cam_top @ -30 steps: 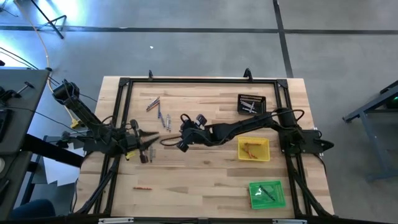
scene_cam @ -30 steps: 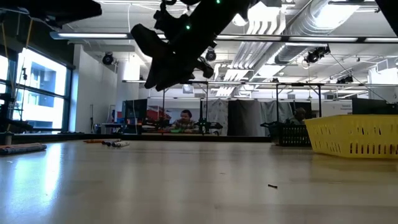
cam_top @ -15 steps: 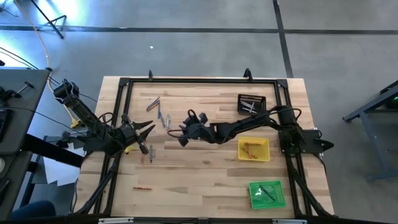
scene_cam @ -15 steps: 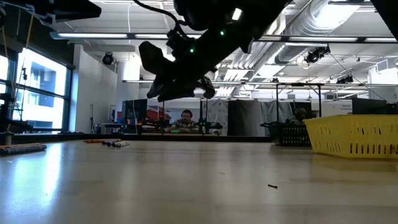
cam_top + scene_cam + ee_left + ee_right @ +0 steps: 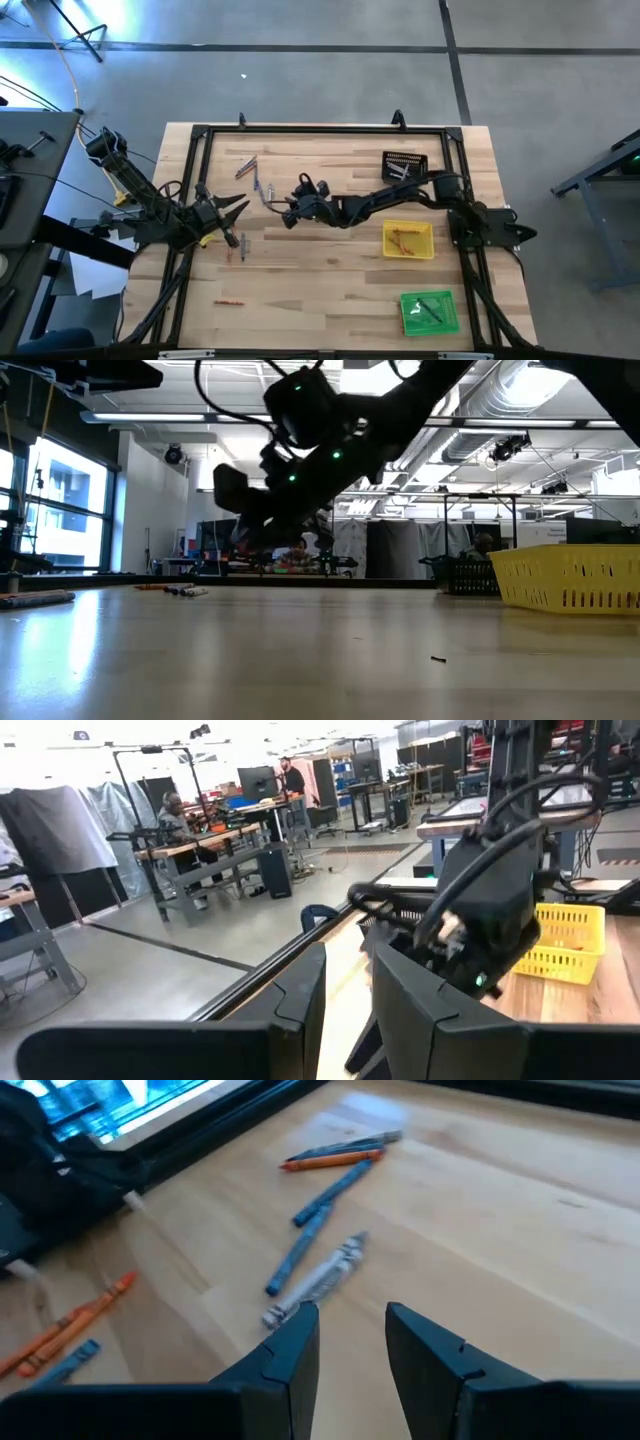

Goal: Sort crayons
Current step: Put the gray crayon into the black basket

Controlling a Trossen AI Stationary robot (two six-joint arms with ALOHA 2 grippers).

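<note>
Loose crayons lie flat on the wooden table: an orange and grey group (image 5: 246, 166) at the far left, grey-blue ones (image 5: 262, 190) beside it, a pair (image 5: 236, 246) nearer, and one orange crayon (image 5: 228, 302) close to the near edge. My right gripper (image 5: 281, 206) hovers open just right of the grey-blue ones. In the right wrist view its gripper (image 5: 352, 1332) has a silvery crayon (image 5: 320, 1284) just ahead of the fingers, apart from them. My left gripper (image 5: 238, 210) waits open at the table's left edge, its fingers (image 5: 310, 990) with nothing between them.
A black tray (image 5: 404, 166) stands at the far right. A yellow tray (image 5: 408, 240) with orange crayons stands right of centre. A green tray (image 5: 430, 311) with dark crayons sits at the near right. A black frame (image 5: 200, 150) borders the table. People sit in the room beyond.
My right gripper has come down and moved toward the table's far left, to the grey-blue crayons, rolling a little as it went. My left gripper has swung slightly toward the far edge. No crayon has moved.
</note>
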